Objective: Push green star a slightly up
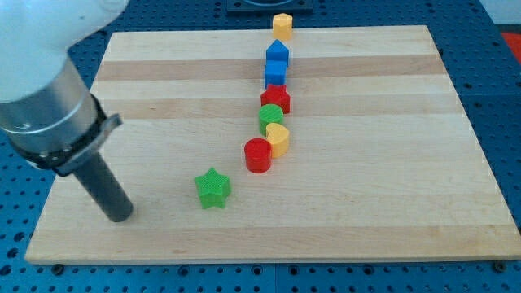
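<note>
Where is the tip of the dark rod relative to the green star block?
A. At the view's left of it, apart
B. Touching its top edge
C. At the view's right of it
A: my tip stands left of the green star block, with bare wooden board between them.

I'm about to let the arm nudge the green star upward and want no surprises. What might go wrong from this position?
1. My tip sits to the view's left of the green star, not below it; a direct push would likely slide it rightward, not up.
2. The red cylinder lies up and right of the star; an angled or long push could knock it and the yellow block touching it.
</note>
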{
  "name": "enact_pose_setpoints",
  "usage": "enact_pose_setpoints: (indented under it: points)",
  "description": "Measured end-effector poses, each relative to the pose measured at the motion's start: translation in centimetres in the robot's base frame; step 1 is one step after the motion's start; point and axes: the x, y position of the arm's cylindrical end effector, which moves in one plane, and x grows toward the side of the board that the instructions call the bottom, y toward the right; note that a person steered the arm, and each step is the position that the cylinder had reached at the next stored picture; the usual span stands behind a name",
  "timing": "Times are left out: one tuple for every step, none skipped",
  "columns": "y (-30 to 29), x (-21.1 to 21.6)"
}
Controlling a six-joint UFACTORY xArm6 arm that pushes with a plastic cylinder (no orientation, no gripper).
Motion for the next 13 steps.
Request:
enact_pose_setpoints:
  points:
    - [1.7,0.7]
    - [1.7,0.7]
    - [3.5,0.7]
    - [5.3,0.3]
    - [5.4,-1.0]
    - [6.7,-1.0]
    - [8.0,-0.5]
    - [10.2,0.5]
    - [13.1,0.5]
    - [15.7,-0.9]
    - [14.0,-4.6]
    - [11.1,-3.1]
    - [8.5,0.8]
